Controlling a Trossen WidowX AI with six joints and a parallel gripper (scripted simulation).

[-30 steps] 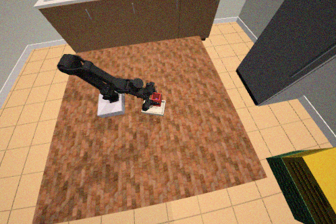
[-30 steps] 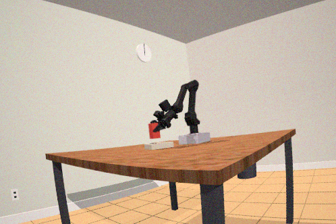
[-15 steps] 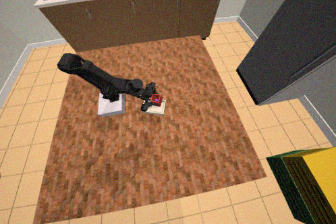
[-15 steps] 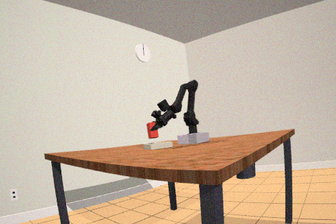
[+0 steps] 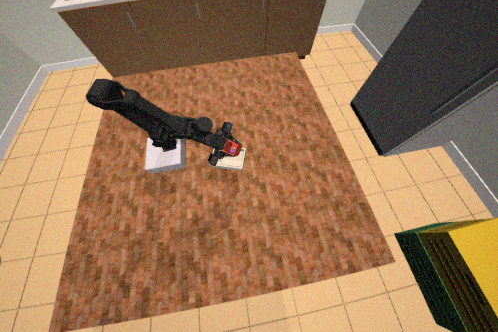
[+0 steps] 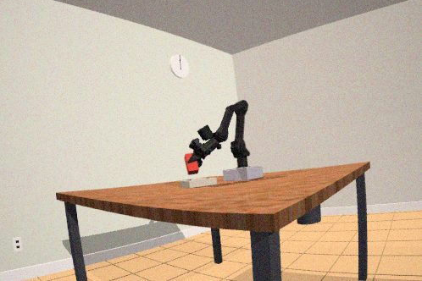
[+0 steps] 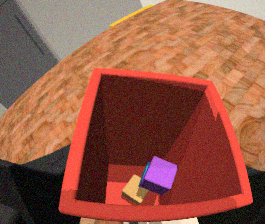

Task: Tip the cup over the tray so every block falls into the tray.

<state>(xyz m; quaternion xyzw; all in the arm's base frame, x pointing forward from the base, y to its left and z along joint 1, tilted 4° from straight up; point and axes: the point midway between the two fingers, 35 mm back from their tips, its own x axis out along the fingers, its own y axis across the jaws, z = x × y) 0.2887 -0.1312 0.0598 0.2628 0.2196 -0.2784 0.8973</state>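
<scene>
"What do the jaws have?"

"The red cup (image 5: pixel 232 147) (image 6: pixel 191 163) (image 7: pixel 143 115). They're shut against its sides, one finger on each, and it hangs clear of the counter (image 5: pixel 225 218) (image 6: pixel 191 206) (image 7: pixel 183 45)."

"Upright?"

"No, tilted. It leans outward, its open end tipped away from the arm (image 5: pixel 140 108) (image 6: pixel 224 125), but it isn't turned over."

"And the blocks?"

"Inside, down at the bottom. I can see a purple block (image 7: pixel 161 172) sitting highest, a tan block (image 7: pixel 134 190) beside it, and a sliver of a blue block (image 7: pixel 145 175) behind the purple one. Whether more lie under them, I can't tell."

"Where's the tray, then?"

"Below the jaws, flat on the counter. The cream tray (image 5: pixel 235 162) (image 6: pixel 199 182) shows a gap between it and the cup, so they're apart. From the top, the cup covers part of it."

"Anything else near?"

"The pale base block (image 5: pixel 162 163) (image 6: pixel 254 173) under the arm. It's behind the jaws, beyond the tray and apart from it."
</scene>
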